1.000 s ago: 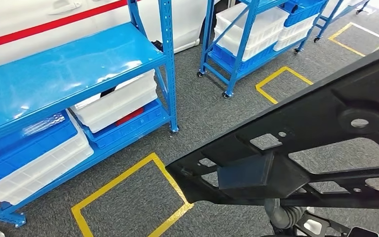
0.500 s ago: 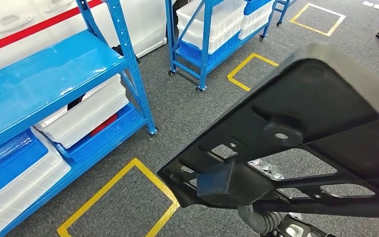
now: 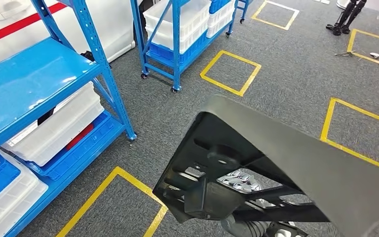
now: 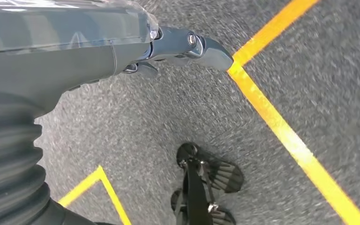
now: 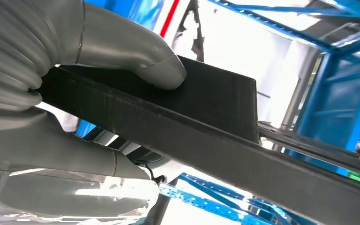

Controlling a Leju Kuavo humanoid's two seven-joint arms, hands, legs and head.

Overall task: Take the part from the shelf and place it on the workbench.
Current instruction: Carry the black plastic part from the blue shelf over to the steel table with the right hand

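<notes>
Grey speckled carpet (image 3: 296,84) covers the floor, marked with yellow taped squares (image 3: 230,72). Blue steel shelving (image 3: 34,81) stands along the left with white bins (image 3: 59,129) beneath, and a wheeled blue rack (image 3: 177,34) holds more bins behind. The right robot hand (image 5: 65,108) grips the black part (image 3: 276,168), thumb pressed on its upper face, carried high above the floor; its far end runs out of sight. The left robot hand (image 4: 122,47) hangs over the carpet, open.
</notes>
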